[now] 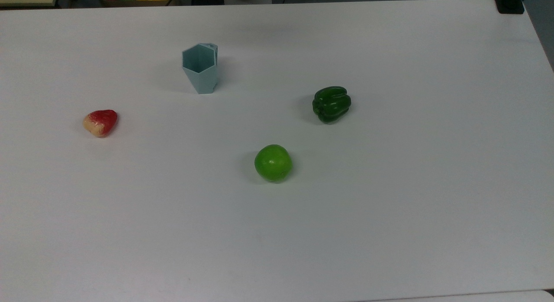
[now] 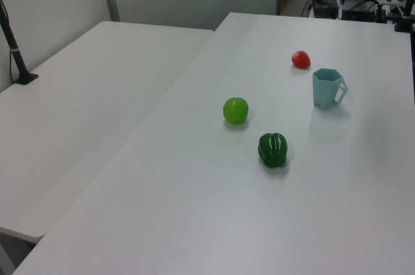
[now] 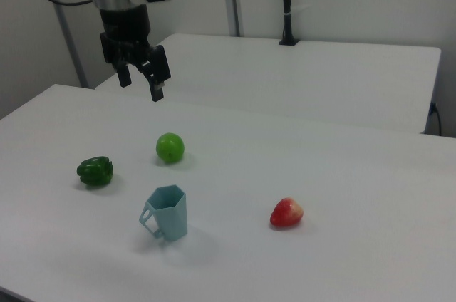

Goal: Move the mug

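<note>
The broad white table (image 3: pixel 356 174) carries everything; my two-finger gripper (image 3: pixel 140 82) hangs high above it with fingers spread and nothing held, well apart from the target. The pale blue-grey faceted plastic mug (image 3: pixel 167 213) stands upright, handle toward the right view's left. Procedure, as I judge it: descend over the rim; close across opposing flat facets; avoid the round green apple (image 3: pixel 170 147).
</note>
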`<state>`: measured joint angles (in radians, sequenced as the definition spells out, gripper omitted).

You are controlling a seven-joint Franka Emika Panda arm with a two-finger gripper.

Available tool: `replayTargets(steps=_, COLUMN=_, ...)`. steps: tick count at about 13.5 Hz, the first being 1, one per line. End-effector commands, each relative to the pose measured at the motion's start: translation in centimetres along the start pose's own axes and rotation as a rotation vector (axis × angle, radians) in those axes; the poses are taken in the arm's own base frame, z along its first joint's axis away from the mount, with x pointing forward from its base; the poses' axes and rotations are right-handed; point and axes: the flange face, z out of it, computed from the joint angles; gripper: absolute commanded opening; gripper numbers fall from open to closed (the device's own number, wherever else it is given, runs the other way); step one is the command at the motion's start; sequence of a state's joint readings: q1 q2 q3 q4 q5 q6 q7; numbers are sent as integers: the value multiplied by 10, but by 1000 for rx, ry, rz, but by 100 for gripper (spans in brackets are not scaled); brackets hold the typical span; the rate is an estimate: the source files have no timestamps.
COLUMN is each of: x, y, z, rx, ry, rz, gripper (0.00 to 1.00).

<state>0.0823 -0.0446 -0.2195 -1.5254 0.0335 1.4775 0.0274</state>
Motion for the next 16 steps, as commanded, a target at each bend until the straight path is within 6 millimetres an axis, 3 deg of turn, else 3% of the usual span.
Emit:
replayTargets(steps=1, x=-10, y=-4, z=7, rx=9, ry=-28, rz=9, gripper=100)
replayTargets(steps=4, x=-11, y=0, z=5, rx=21, ry=-22, rz=18, gripper=100)
replayTargets(steps=11, x=-41, y=7, z=2, rx=47, ry=33, rz=13, gripper=100)
replayTargets(steps=16, x=-53, y=-2, z=24, rx=46, ry=91, rz=51, gripper=100)
